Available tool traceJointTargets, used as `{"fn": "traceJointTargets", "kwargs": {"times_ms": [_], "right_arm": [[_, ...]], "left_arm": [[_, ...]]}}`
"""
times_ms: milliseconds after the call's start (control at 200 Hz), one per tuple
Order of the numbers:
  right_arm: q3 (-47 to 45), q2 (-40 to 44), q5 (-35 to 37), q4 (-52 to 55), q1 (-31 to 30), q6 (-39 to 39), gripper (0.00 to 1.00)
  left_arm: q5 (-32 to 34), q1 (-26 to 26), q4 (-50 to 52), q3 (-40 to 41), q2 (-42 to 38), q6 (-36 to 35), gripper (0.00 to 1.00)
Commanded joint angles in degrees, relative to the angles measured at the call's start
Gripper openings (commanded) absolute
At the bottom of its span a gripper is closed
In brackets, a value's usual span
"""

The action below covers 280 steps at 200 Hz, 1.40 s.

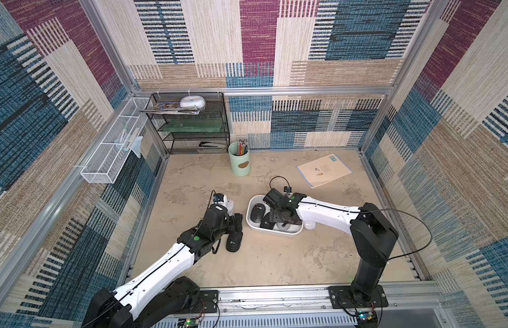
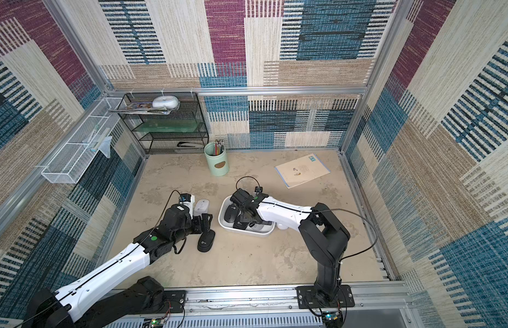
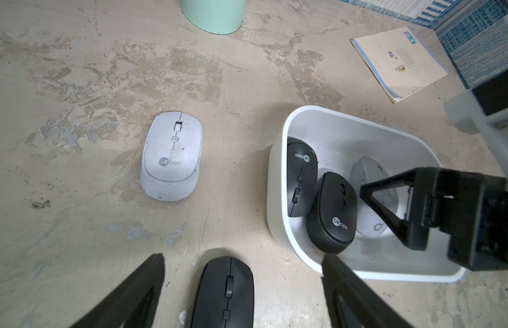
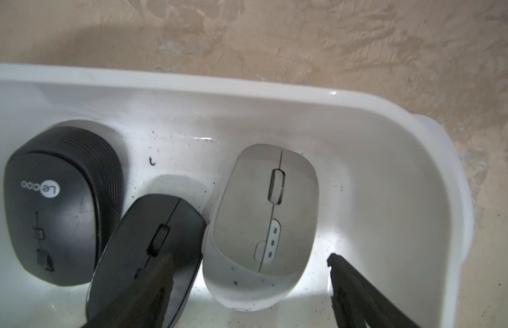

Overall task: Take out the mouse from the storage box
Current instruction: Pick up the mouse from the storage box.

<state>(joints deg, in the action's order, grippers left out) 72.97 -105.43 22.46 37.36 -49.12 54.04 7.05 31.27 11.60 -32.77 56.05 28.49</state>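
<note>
Jaws spread, the left gripper [image 3: 242, 258] hangs over a black mouse [image 3: 224, 292] on the table [image 3: 76, 85]. Beside it the right gripper [image 4: 248, 257], also spread, straddles a grey mouse [image 4: 267, 215] inside the storage box [image 4: 275, 88], one finger over a black neighbour [image 4: 150, 247]. Beyond: white mouse [image 3: 171, 156], pen cup [image 1: 239, 162], booklet [image 1: 323, 170].

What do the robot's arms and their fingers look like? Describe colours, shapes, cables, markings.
The left arm and right arm have white shells and black joints. A thin black cable runs along each shell, and a round green sticker sits near each wrist. The fingers are black triangular frames.
</note>
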Motion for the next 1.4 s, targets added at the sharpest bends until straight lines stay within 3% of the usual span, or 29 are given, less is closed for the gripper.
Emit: {"fn": "traceJointTargets", "kwargs": {"times_ms": [0,275,731,1137,1397], "right_arm": [[2.4,-2.8,0.5,2.6,0.3,2.6,0.89],[2.3,-5.7,0.4,1.2,1.0,3.4,0.8],[0.4,-4.3,1.1,-0.8,0.9,2.6,0.51],[-2.4,6.6,4.1,-2.8,-0.3,-4.6,0.46],[-5.0,13.0,2.8,-7.1,-6.0,-14.9,0.44]], "left_arm": [[-0.7,-0.1,0.3,0.2,-0.7,0.1,0.91],[-1.3,-0.1,0.5,0.5,-1.9,0.3,0.91],[-0.7,-0.2,0.9,0.6,-2.7,0.4,0.92],[0.6,-0.3,1.3,0.8,-3.6,0.3,0.93],[4.3,-0.3,2.4,1.9,-7.5,0.3,0.93]]}}
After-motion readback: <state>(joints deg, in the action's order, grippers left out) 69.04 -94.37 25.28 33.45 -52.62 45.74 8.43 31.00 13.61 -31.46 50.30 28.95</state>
